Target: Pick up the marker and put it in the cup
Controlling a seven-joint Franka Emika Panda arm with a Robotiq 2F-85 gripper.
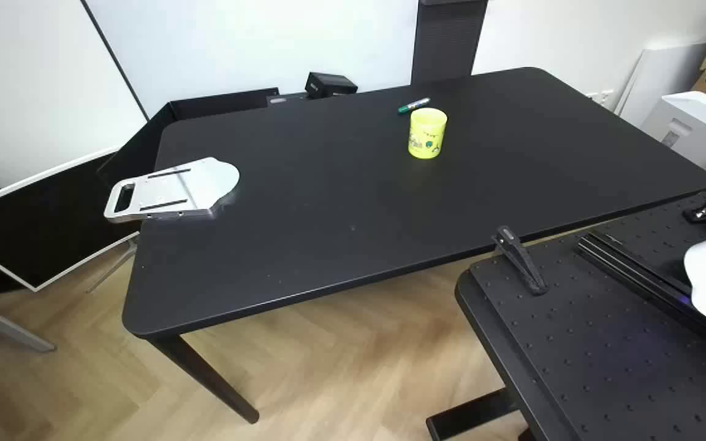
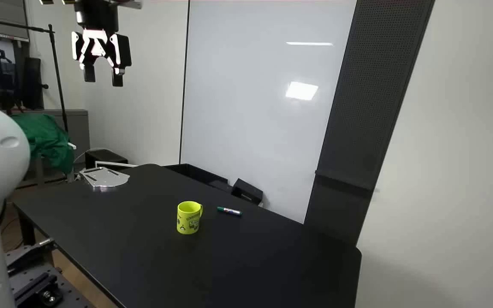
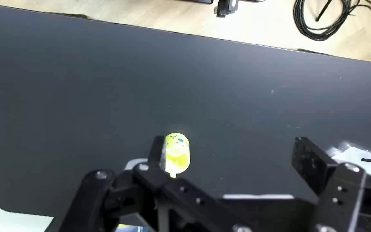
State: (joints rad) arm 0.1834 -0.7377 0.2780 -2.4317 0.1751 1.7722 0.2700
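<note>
The marker (image 1: 413, 105) is a slim pen with a green end and a pale printed middle. It lies flat on the black table, just behind the cup in an exterior view, and beside the cup, apart from it, in an exterior view (image 2: 229, 211). The bright yellow cup (image 1: 428, 133) stands upright and has a handle; it also shows in an exterior view (image 2: 188, 217) and in the wrist view (image 3: 178, 153), partly covered by a finger. My gripper (image 2: 103, 80) is open and empty, high above the table, fingers down (image 3: 230, 149). The marker does not show in the wrist view.
A flat white-and-grey handled object (image 1: 172, 188) lies at the table's (image 1: 328, 202) left edge in an exterior view. A black box (image 1: 330, 84) and a whiteboard (image 2: 263, 94) are behind the table. A black perforated base table (image 1: 573, 331) stands beside it.
</note>
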